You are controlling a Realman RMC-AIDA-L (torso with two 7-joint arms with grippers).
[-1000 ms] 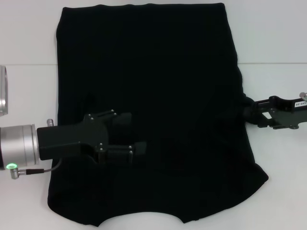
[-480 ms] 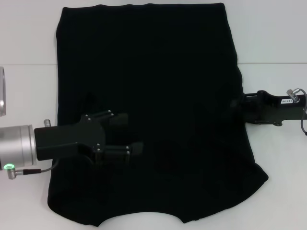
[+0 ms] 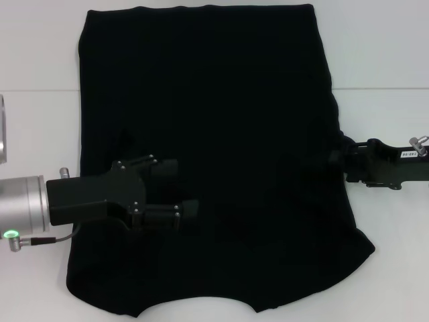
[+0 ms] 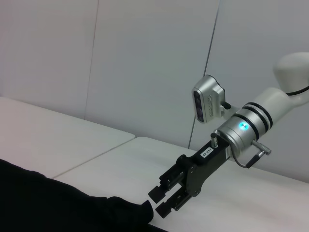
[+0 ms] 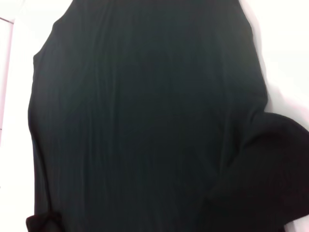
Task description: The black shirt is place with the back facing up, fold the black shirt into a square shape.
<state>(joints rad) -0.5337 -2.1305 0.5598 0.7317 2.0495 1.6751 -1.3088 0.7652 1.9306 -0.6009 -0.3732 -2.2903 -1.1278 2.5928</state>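
The black shirt [image 3: 221,100] lies spread flat over the white table [image 3: 392,268], with its curved neckline at the near edge. My left gripper [image 3: 186,186] reaches in from the left over the shirt's near-left part, open, with nothing seen between its fingers. My right gripper [image 3: 333,159] sits low at the shirt's right edge. The left wrist view shows that right gripper [image 4: 157,201] open, fingertips right beside the bunched edge of the shirt [image 4: 53,205]. The right wrist view is filled with the shirt [image 5: 145,121], with a fold rising along one side.
My left arm's silver wrist camera [image 3: 3,129] shows at the far left edge of the head view. A seam [image 3: 382,88] runs across the tabletop behind the arms. Bare white table lies to the left and right of the shirt.
My right gripper pushed in toward the shirt's right edge, then drew back slightly and lower. My left gripper slid a little to the left over the shirt, still open.
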